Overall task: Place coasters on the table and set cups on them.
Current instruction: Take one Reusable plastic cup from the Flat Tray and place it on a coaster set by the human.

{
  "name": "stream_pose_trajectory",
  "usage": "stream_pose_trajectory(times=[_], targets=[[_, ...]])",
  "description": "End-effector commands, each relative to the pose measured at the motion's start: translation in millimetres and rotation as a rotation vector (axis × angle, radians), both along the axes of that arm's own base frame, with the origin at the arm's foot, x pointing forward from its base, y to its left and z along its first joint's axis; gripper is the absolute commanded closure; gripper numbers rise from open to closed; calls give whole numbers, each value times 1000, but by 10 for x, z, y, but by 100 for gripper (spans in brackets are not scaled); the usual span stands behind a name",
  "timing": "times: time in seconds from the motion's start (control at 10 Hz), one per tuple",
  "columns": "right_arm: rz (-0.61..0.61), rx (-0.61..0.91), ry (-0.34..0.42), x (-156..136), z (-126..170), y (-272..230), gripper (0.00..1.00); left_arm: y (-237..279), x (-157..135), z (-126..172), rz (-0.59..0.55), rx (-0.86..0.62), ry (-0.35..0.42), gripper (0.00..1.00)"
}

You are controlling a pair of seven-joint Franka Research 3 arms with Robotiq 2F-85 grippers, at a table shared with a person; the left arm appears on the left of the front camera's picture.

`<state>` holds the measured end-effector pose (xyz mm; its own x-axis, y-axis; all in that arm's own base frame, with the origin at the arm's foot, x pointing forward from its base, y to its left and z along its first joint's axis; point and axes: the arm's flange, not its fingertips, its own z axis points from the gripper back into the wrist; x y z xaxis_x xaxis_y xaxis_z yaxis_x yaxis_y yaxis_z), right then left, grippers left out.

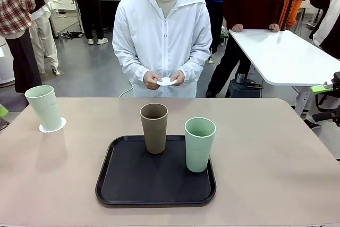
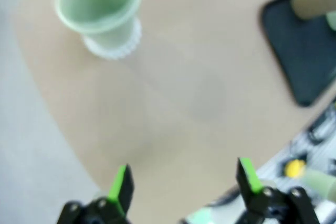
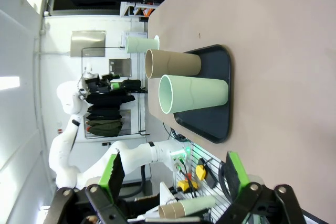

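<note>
Beige-tan and matte, the table (image 1: pixel 276 152) runs across the front view with rounded far corners. Grey floor lies beyond it, a white glossy table (image 1: pixel 281 57) stands to the right at the back, and several people stand about. At the far edge a person in a white zip jacket faces the robot, and both of the person's hands (image 1: pixel 154 81) hold one white coaster (image 1: pixel 166 82) in front of the waist.

A black tray (image 1: pixel 106 179) lies on the near middle of the table. Two cups stand upright on it — the brown cup (image 1: pixel 154 127) toward its far edge and the tray mint cup (image 1: pixel 200 144) to the right, near the tray's right rim. They are close to each other but not touching. The other mint cup (image 1: pixel 44 107) stands upright at the far left of the table on a scalloped coaster (image 1: pixel 59 125), whose edge shows around its base.

In the blurred left wrist view, the left gripper (image 2: pixel 184 171) hangs over the table's edge with its green-padded fingers (image 2: pixel 122 184) spread wide and nothing between them. The cup on its coaster lies well beyond the fingertips toward the upper left, and the tray's corner shows off to the right.

The right wrist view is rolled sideways. The right gripper (image 3: pixel 174 161) also has its fingers wide apart and empty — well clear of the tray, with the two cups there beyond the fingertips and the cup on the coaster farther off behind them.
</note>
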<state>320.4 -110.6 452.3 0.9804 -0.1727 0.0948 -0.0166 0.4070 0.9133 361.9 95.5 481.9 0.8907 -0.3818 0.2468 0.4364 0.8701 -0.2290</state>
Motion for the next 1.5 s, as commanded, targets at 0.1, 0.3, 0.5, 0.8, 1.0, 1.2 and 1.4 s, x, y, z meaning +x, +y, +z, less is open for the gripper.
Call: stream_pose_trajectory(times=[0.1, 0.3, 0.5, 0.8, 1.0, 1.2, 1.4], targets=[[5, 9, -7, -5, 7, 7, 0, 397, -66, 226, 122, -336, 74, 0], [5, 9, -7, -5, 7, 7, 0, 870, 11, 126, 41, -578, 88, 0], [5, 9, -7, -5, 7, 7, 0, 1316, 32, -84, -12, -748, 131, 0], [5, 9, -7, -5, 7, 7, 0, 1877, 159, -333, -33, -934, 204, 0], [5, 9, -7, -5, 7, 7, 0, 2113, 217, -469, -17, -1025, 208, 0], [5, 9, -7, -5, 7, 7, 0, 2240, 225, -589, 12, -1068, 212, 0], [5, 9, -7, -5, 7, 7, 0, 2263, 199, -636, 11, -1069, 212, 0]])
